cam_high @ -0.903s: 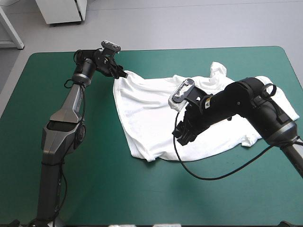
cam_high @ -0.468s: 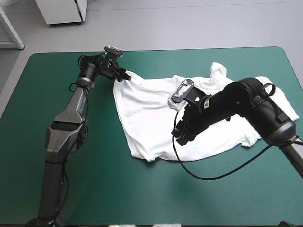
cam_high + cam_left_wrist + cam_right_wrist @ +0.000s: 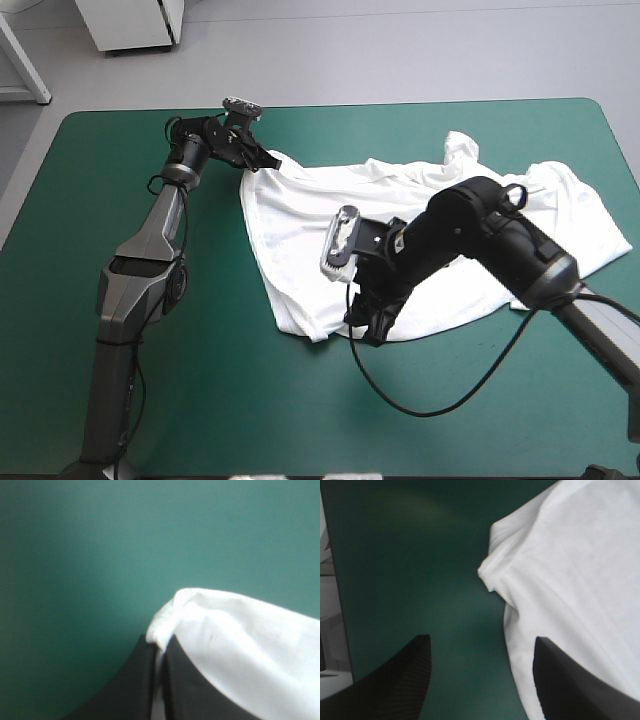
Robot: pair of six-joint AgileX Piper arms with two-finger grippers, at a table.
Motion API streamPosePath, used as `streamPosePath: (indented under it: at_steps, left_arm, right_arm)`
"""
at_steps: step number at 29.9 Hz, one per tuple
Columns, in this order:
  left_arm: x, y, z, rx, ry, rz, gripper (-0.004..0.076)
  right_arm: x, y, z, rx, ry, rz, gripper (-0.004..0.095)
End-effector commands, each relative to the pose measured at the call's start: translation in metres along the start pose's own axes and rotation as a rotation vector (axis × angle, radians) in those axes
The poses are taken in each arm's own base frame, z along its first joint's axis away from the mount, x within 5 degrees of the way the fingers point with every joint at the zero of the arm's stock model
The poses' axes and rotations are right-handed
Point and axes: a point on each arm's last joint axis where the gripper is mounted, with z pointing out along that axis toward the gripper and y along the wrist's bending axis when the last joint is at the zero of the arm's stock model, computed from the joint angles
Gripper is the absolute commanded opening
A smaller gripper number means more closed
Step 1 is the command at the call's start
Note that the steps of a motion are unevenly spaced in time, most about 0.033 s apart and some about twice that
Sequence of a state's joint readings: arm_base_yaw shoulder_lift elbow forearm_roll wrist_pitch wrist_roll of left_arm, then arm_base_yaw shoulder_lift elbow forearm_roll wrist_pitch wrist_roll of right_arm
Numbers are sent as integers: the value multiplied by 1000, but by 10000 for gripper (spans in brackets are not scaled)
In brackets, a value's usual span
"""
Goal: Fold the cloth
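Note:
The white T-shirt lies roughly spread across the middle and right of the teal-green table, wrinkled along its far edge. My left gripper is at the shirt's far left corner, shut on the T-shirt; its black fingers pinch the rolled hem. Over the shirt's near left corner hovers my right gripper, open. In the right wrist view that gripper straddles the shirt's edge: one finger stands over the T-shirt, the other over bare cover.
Bare teal-green cover stretches left of and in front of the shirt. The table's front edge shows at the left of the right wrist view.
My left gripper has closed on the shirt's far left corner. My right arm has swung left and toward the front, from over the shirt's middle to its near left corner.

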State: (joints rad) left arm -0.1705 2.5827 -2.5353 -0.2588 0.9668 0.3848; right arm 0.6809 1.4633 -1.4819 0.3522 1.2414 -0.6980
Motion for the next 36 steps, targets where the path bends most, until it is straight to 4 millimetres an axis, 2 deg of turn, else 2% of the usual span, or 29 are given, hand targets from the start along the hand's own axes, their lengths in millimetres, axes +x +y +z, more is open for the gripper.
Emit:
streamPosePath:
  at_steps: [1, 5, 8, 15, 20, 27, 33, 36]
  left_arm:
    - [-16, -7, -38, 32, -6, -5, -9]
    - [-21, -7, -46, 52, -40, -24, -9]
    - [-23, -2, -52, 60, -56, -37, -9]
    - [-25, 9, -65, 62, -89, -65, -9]
    - [-26, 11, -66, 73, -102, -70, -9]
    - [-29, 11, -67, 94, -141, -76, -9]
    - [-29, 11, -67, 100, -141, -77, -9]
    - [-29, 10, -67, 105, -139, -79, -9]
  right_arm:
    - [-15, 14, 6, -44, -33, -86, 558]
    - [-25, 23, 29, -84, -15, -137, 560]
    - [-30, 23, 43, -90, -14, -154, 560]
    - [-31, 4, 86, -75, 40, -157, 560]
    - [-27, -16, 115, -53, 69, -120, 560]
    - [-19, -35, 135, -43, 89, -68, 559]
    - [-18, -34, 157, -135, 77, -9, 559]
    - [-20, -29, 162, -162, 76, -5, 550]
